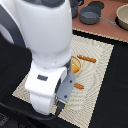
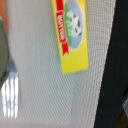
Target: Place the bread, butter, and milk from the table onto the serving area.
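The butter [image 2: 71, 32], a flat yellow box with a red label and a cow picture, lies flat on the beige striped serving area [image 2: 45, 95] near its edge in the wrist view. A finger shows at the left edge of that view. In the exterior view my arm covers the near part of the serving area [image 1: 97, 60]. The gripper [image 1: 61, 104] points down over the mat's near edge, and its jaws are too dark and hidden to read. The butter is hidden behind the arm there. An orange-yellow item [image 1: 75, 65] peeks out beside the arm; I cannot tell what it is. The milk is out of view.
Two thin orange sticks [image 1: 86, 59] [image 1: 79, 86] lie on the mat. A brownish-pink board [image 1: 102, 27] with a dark pot [image 1: 90, 16] stands at the back on the exterior view's right. A grey rim [image 2: 3, 50] and black table [image 2: 117, 75] edge the wrist view.
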